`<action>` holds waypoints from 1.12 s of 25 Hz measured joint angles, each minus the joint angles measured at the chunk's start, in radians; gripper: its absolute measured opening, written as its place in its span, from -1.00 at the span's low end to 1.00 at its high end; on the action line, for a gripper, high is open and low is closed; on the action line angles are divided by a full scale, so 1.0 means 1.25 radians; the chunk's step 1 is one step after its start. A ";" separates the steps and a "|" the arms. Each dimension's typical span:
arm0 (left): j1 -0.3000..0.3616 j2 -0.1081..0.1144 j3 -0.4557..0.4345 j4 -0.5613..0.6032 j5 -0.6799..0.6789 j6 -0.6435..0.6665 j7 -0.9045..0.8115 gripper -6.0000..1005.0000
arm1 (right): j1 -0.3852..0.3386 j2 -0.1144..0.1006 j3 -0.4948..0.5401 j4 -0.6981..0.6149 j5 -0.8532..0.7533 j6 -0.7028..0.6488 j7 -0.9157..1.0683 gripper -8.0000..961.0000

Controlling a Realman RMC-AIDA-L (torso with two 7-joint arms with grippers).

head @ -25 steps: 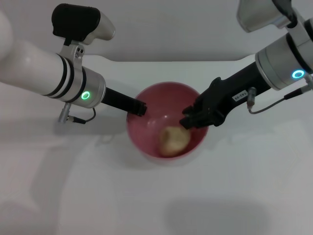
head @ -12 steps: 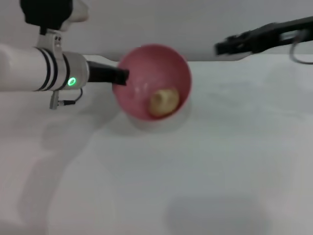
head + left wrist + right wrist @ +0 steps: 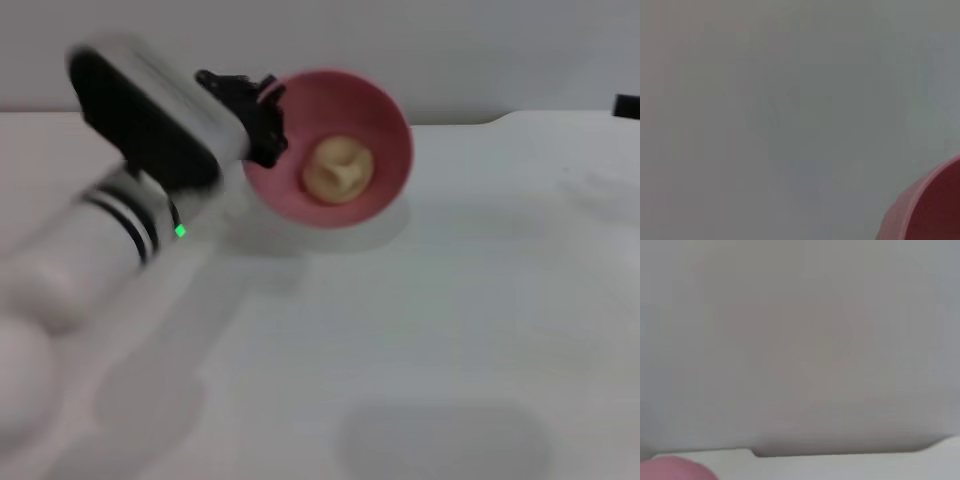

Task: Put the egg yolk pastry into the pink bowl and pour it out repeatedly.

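Note:
The pink bowl (image 3: 375,185) is lifted off the table and tilted so its opening faces me. The tan egg yolk pastry (image 3: 338,168) lies inside it, low in the tilted bowl. My left gripper (image 3: 262,118) is shut on the bowl's left rim and holds it up at the back of the table. A part of the bowl's rim shows in the left wrist view (image 3: 935,207) and in the right wrist view (image 3: 675,469). Only a dark tip of my right arm (image 3: 627,105) shows at the far right edge, away from the bowl.
The white table (image 3: 420,340) spreads in front of and below the bowl. A grey wall (image 3: 480,50) stands right behind the table's back edge.
My left gripper has lifted the bowl from the table and tilted it towards me, pastry still inside. My right gripper let go of the bowl and withdrew to the far right.

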 joint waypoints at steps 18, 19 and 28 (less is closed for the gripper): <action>-0.092 -0.013 0.406 -0.341 0.079 -0.672 0.483 -0.99 | -0.030 0.008 0.030 0.035 0.003 -0.004 -0.002 0.05; -0.105 -0.013 0.411 -0.357 0.079 -0.682 0.487 -0.99 | -0.031 0.008 0.029 0.036 0.003 -0.003 -0.004 0.05; -0.138 -0.013 0.386 -0.371 0.056 -0.692 0.442 -0.99 | -0.032 0.008 0.023 0.054 0.003 -0.007 -0.059 0.07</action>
